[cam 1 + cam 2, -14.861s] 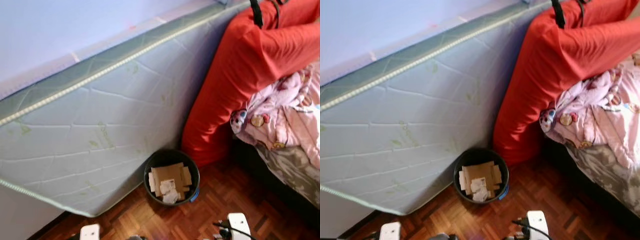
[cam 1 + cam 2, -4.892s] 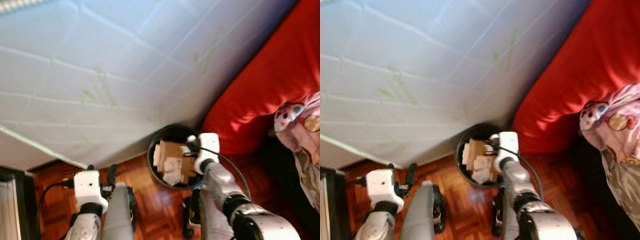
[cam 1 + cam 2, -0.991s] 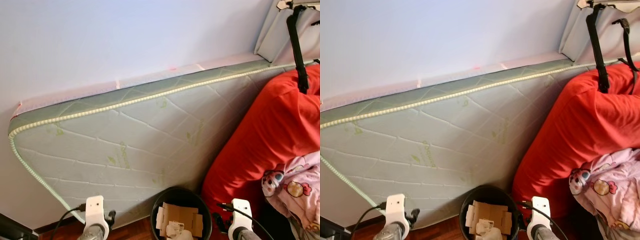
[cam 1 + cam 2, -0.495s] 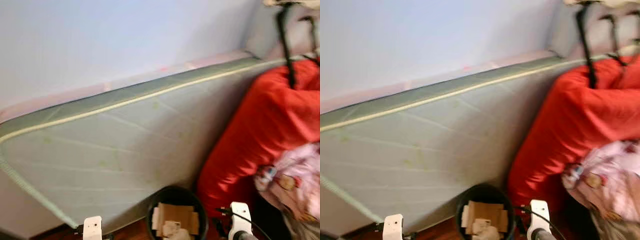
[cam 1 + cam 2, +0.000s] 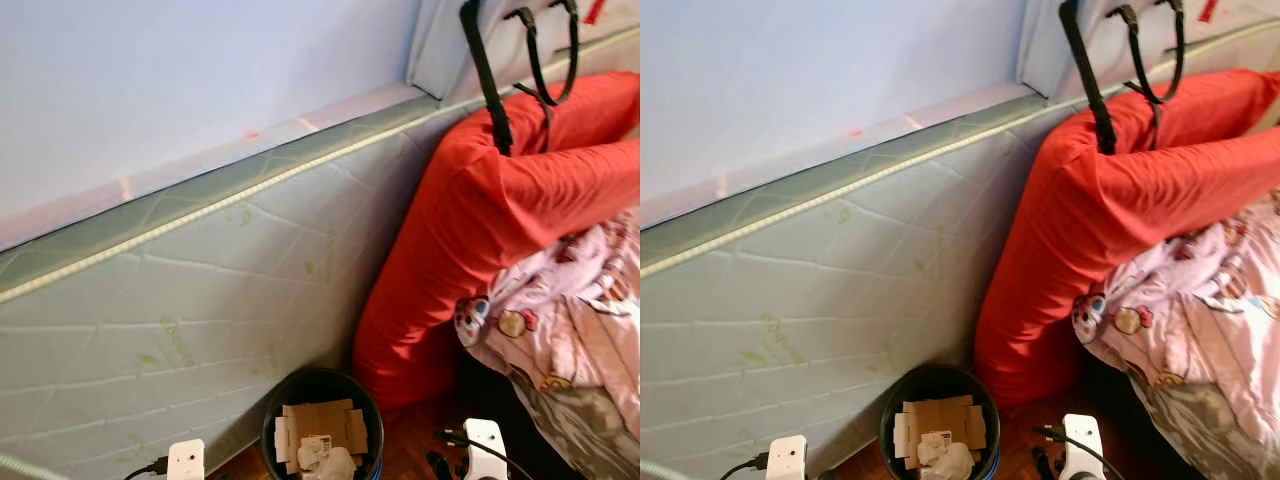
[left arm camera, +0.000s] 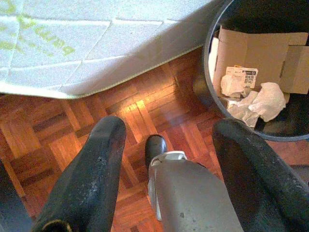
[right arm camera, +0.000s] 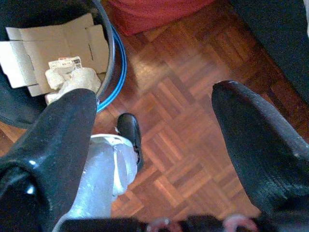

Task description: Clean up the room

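Observation:
A black waste bin [image 5: 315, 377] stands on the parquet at the foot of a leaning mattress. Flattened cardboard [image 5: 322, 421] and crumpled paper [image 6: 263, 100] lie inside it. Both arms hang low, their white wrist mounts [image 5: 186, 461] at the bottom edge of the eye views. My left gripper [image 6: 169, 128] is open over bare floor beside the bin's rim [image 6: 208, 92], with nothing between its fingers. On the bin's other side, my right gripper [image 7: 154, 94] is also open and holds nothing, close to the rim [image 7: 112, 53].
A pale quilted mattress [image 5: 200, 300] leans on the wall at left. A big red cushion [image 5: 480, 220] with black straps [image 5: 485, 70] stands right of the bin. A pink blanket [image 5: 570, 320] lies on a bed at far right. My own foot [image 6: 157, 145] shows on the parquet [image 7: 193, 72].
The view has swung rightwards over the last second, blurring midway, so the bin sits further left. Five seconds ago my right gripper reached over the bin; now both arms hang low.

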Robot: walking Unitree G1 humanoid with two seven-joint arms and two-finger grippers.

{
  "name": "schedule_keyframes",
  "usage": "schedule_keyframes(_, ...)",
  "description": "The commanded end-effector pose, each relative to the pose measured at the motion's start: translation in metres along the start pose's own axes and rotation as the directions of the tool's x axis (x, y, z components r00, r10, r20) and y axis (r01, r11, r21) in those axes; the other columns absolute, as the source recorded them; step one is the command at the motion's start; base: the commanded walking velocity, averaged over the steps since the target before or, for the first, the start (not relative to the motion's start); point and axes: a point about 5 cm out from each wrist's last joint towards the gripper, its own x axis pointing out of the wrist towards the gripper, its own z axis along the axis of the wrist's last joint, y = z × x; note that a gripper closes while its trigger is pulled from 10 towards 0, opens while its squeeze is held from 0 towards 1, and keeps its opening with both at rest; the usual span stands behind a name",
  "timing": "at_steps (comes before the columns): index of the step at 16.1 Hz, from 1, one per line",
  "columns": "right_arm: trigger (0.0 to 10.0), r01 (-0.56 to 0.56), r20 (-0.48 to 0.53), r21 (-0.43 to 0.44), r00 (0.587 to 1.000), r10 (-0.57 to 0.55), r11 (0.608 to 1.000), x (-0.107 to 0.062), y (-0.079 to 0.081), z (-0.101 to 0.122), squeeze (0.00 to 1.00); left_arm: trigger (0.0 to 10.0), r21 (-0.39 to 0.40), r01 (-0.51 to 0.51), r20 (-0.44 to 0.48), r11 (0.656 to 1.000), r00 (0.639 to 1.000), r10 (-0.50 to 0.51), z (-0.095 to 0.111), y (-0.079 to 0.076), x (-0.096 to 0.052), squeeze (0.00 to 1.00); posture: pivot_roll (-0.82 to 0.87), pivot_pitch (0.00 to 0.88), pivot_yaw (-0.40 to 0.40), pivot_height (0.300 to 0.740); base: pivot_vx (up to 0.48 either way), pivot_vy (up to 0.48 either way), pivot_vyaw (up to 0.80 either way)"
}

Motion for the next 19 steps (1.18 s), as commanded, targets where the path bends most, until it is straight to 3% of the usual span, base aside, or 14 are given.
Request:
schedule_keyframes(1,10.0,0.005,-0.010,-0.005,1.000,-0.005,1.000,-0.0011,-0.0019,-0.0041,0.00,10.0,0.023,-0.001,-0.001,1.000,1.000,0.001,-0.0041,0.0016,-0.0015,0.00,-0.04,0.097,-0.017,0.740,0.000,0.000,-0.70)
schedule_keyframes(3,10.0,0.003,-0.011,-0.006,1.000,-0.004,1.000,-0.0013,-0.0016,-0.0050,0.00,10.0,0.054,0.002,0.000,0.999,1.000,-0.002,-0.0031,0.0003,-0.0012,0.00,-0.04,0.090,-0.019,0.740,0.000,-0.193,-0.70)
schedule_keyframes(14,10.0,0.000,-0.011,-0.011,1.000,0.000,1.000,-0.0016,-0.0025,-0.0052,0.00,10.0,0.029,-0.007,0.011,1.000,1.000,0.007,-0.0018,-0.0047,-0.0009,0.00,-0.03,0.107,-0.031,0.740,0.000,0.000,-0.69)
schedule_keyframes(15,10.0,-0.002,-0.011,-0.015,1.000,0.002,1.000,-0.0016,-0.0025,-0.0051,0.00,10.0,0.062,-0.014,0.014,0.998,1.000,0.014,-0.0015,-0.0034,-0.0010,0.00,-0.04,0.105,-0.027,0.740,0.000,-0.319,-0.68)
schedule_keyframes(19,10.0,0.000,-0.008,-0.013,1.000,0.000,1.000,-0.0014,-0.0025,-0.0042,0.00,10.0,0.031,-0.017,0.029,0.999,0.999,0.016,0.0024,-0.0025,-0.0001,0.00,-0.04,0.102,-0.028,0.740,0.000,-0.192,-0.68)
